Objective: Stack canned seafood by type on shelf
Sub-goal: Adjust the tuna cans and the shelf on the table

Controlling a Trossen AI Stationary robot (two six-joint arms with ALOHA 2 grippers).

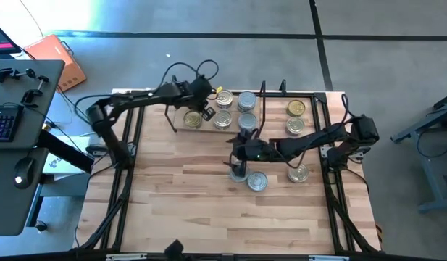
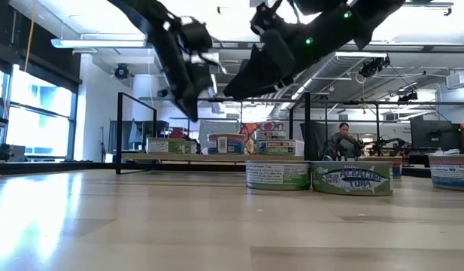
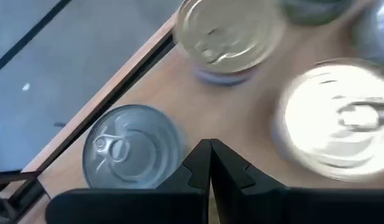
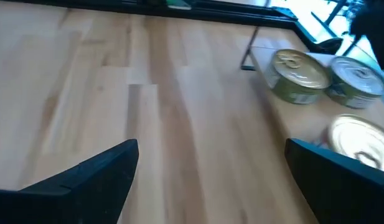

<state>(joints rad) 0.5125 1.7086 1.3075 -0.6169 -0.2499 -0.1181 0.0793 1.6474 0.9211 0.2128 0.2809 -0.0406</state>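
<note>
Tins [image 2: 352, 178] sit flat — lids up — on table [image 2: 141, 226].

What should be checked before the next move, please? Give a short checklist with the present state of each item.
1. Left gripper empty and shut: ok; its fingers meet, nothing between them, above the shelf.
2. Right gripper open and empty: ok; only bare tabletop shows between its fingers.
3. Tins waiting off the shelf: ok; a silver-top tin and a gold-top tin stand on the table.
4. Right gripper centred over a tin: not ok; none lies between its fingers.
5. Types kept apart on the shelf: cannot tell.
</note>
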